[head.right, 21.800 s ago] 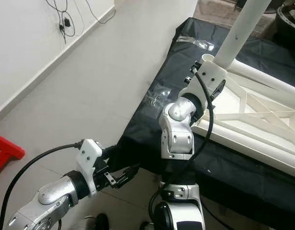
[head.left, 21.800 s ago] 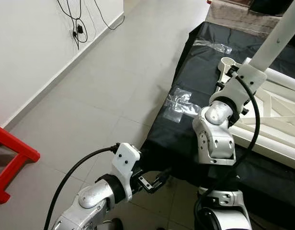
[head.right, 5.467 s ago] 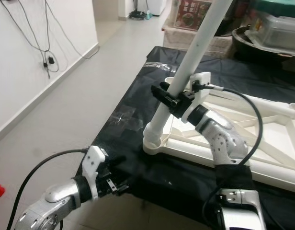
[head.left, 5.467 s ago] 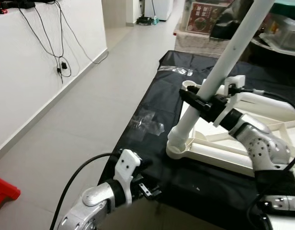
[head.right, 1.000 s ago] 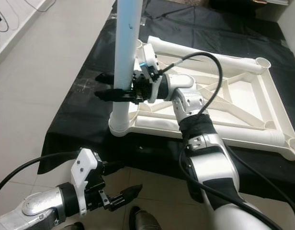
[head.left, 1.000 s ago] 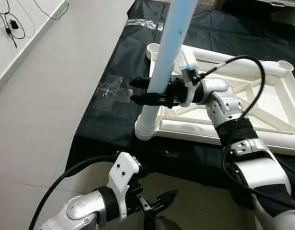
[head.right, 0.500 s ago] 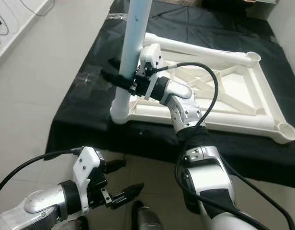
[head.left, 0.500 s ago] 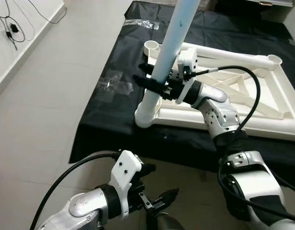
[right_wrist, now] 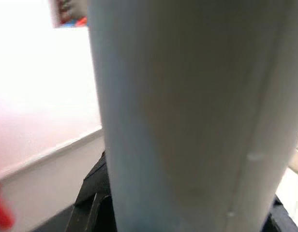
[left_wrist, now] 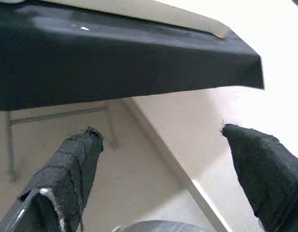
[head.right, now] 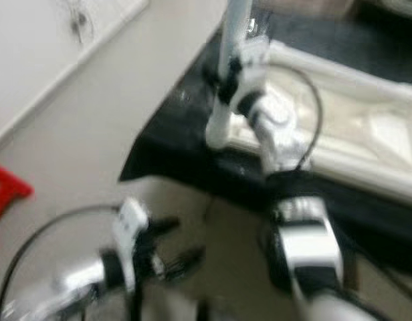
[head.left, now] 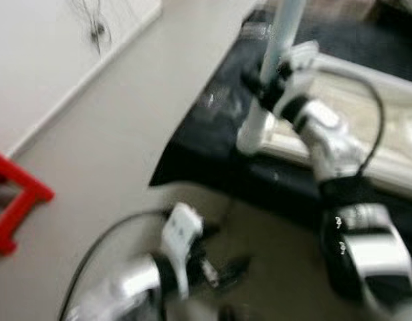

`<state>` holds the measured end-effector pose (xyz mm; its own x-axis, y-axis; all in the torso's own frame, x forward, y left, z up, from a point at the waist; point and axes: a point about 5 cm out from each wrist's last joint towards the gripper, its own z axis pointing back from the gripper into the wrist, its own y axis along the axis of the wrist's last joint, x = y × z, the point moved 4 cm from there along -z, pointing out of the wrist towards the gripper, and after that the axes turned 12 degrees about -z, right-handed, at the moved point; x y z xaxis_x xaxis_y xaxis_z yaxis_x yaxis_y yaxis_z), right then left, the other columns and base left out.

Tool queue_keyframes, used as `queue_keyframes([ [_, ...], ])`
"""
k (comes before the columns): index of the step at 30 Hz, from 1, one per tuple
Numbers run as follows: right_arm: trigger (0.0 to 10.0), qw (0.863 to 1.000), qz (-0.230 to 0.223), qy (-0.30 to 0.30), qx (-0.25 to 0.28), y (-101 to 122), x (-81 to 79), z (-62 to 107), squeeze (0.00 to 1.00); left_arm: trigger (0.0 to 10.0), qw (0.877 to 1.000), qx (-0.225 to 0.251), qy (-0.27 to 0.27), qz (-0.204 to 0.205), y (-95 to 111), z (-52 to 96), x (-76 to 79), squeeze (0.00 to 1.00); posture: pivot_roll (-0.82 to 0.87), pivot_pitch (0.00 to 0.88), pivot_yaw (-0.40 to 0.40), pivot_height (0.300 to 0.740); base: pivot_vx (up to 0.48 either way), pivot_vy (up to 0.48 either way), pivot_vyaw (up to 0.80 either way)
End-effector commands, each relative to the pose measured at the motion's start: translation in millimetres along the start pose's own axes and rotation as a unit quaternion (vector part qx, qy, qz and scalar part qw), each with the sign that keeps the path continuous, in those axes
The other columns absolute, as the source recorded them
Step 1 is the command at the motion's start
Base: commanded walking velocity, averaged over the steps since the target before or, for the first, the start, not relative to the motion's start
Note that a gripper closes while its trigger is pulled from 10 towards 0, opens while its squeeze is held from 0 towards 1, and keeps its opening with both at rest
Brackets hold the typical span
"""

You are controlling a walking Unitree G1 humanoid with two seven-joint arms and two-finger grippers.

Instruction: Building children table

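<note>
Half a second on, my head camera had swung and blurred, so the whole scene had slid across the picture; my right gripper [head.left: 263, 85] remained clamped on the white table leg [head.left: 278, 33], as it had been before. That leg stood nearly upright with its foot in the near-left corner socket of the white table frame [head.left: 366, 157], which lay flat on the black cloth [head.left: 206, 144] covering the worktop. From my right wrist camera the leg [right_wrist: 187, 116] was pressed close against the lens, with a black fingertip [right_wrist: 93, 205] just visible at its side. My left gripper [head.left: 223, 271] hung low over the pale tiled floor [head.left: 112, 134], in front of the cloth's edge and well apart from the frame. Its two black fingers [left_wrist: 67, 169] stood wide apart around nothing, with the cloth's overhang [left_wrist: 115, 58] above them. A red stool [head.left: 15, 200] sat on the floor off to my left, near the white wall [head.left: 39, 53].
</note>
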<state>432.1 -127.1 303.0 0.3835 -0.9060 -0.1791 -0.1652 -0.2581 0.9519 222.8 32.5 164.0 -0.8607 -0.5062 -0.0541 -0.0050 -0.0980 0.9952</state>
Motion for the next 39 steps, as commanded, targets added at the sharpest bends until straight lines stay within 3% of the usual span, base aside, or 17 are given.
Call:
queue_keyframes([
  [1,10.0,0.989,-0.030,-0.105,-0.101,-63.1,34.4,18.0,0.00,10.0,1.000,-0.008,0.000,0.003,-5.0,0.5,1.2,0.00,0.10,0.288,-0.098,0.740,0.000,0.000,0.00],
  [3,10.0,0.976,-0.041,-0.206,-0.062,-56.9,47.1,21.2,0.00,10.0,1.000,-0.006,0.001,0.001,-5.2,-1.0,-0.3,0.00,0.10,0.282,-0.098,0.740,0.000,0.000,0.00],
  [9,10.0,0.959,-0.046,-0.276,-0.044,-56.8,56.0,26.0,0.00,10.0,1.000,-0.006,0.002,-0.001,-5.7,-1.6,-1.5,0.00,0.11,0.280,-0.099,0.740,0.000,0.000,0.00],
  [12,10.0,0.934,-0.025,-0.356,-0.014,-51.9,62.7,33.7,0.00,10.0,1.000,-0.005,0.004,-0.002,-6.7,-1.5,-2.5,0.00,0.11,0.278,-0.097,0.740,0.000,0.000,0.00],
  [18,10.0,0.905,-0.001,-0.425,0.011,-46.2,53.8,39.8,0.00,10.0,1.000,-0.003,0.004,-0.004,-7.7,-3.0,-3.6,0.00,0.11,0.277,-0.095,0.740,0.000,0.000,0.00],
  [19,10.0,0.892,0.003,-0.452,0.013,-45.8,51.6,42.0,0.00,10.0,1.000,-0.003,0.004,-0.004,-8.2,-3.4,-4.1,0.00,0.11,0.277,-0.093,0.740,0.000,0.000,0.00],
  [20,10.0,0.892,0.003,-0.452,0.013,-45.8,51.6,42.0,0.00,10.0,1.000,-0.003,0.004,-0.004,-8.2,-3.4,-4.1,0.00,0.11,0.277,-0.093,0.740,0.000,0.000,0.00],
  [22,10.0,0.854,0.004,-0.521,0.011,-46.0,47.9,48.5,0.00,10.0,1.000,-0.002,0.004,-0.006,-9.3,-4.0,-4.7,0.00,0.11,0.274,-0.091,0.740,0.000,0.000,0.00],
  [23,10.0,0.854,0.004,-0.521,0.011,-46.0,47.9,48.5,0.00,10.0,1.000,-0.002,0.004,-0.006,-9.3,-4.0,-4.7,0.00,0.11,0.274,-0.091,0.740,0.000,0.000,0.00],
  [24,10.0,0.839,-0.005,-0.544,0.013,-46.5,43.8,50.4,0.00,10.0,1.000,-0.002,0.004,-0.006,-9.7,-4.3,-4.8,0.00,0.11,0.274,-0.091,0.740,0.000,0.000,0.00],
  [26,10.0,0.828,-0.016,-0.561,0.015,-46.9,39.7,51.8,0.00,10.0,1.000,-0.002,0.003,-0.006,-9.9,-4.4,-4.8,0.00,0.11,0.274,-0.091,0.740,0.000,0.000,0.00],
  [28,10.0,0.828,-0.016,-0.561,0.015,-46.9,39.7,51.8,0.00,10.0,1.000,-0.002,0.003,-0.006,-9.9,-4.4,-4.8,0.00,0.11,0.274,-0.091,0.740,0.000,0.000,0.00],
  [29,10.0,0.817,-0.025,-0.575,0.014,-48.3,33.6,52.6,0.00,10.0,1.000,-0.002,0.004,-0.006,-10.4,-5.1,-5.2,0.00,0.11,0.268,-0.094,0.740,0.000,0.000,0.00],
  [35,10.0,0.817,-0.038,-0.576,0.015,-49.2,24.4,49.6,0.00,10.0,1.000,-0.002,0.004,-0.006,-11.0,-5.9,-6.0,0.00,0.11,0.264,-0.094,0.740,0.000,0.000,0.00],
  [36,10.0,0.828,-0.048,-0.559,0.030,-44.2,12.8,43.0,0.00,10.0,1.000,-0.003,0.006,-0.005,-11.9,-6.6,-6.9,0.00,0.11,0.257,-0.095,0.740,0.000,0.000,0.00],
  [38,10.0,0.828,-0.048,-0.559,0.030,-44.2,12.8,43.0,0.00,10.0,1.000,-0.003,0.006,-0.005,-11.9,-6.6,-6.9,0.00,0.11,0.257,-0.095,0.740,0.000,0.000,0.00],
  [39,10.0,0.849,-0.049,-0.524,0.058,-31.9,2.0,34.3,0.00,10.0,1.000,-0.003,0.009,-0.003,-12.8,-7.1,-8.3,0.00,0.11,0.252,-0.093,0.740,0.000,0.000,0.00],
])
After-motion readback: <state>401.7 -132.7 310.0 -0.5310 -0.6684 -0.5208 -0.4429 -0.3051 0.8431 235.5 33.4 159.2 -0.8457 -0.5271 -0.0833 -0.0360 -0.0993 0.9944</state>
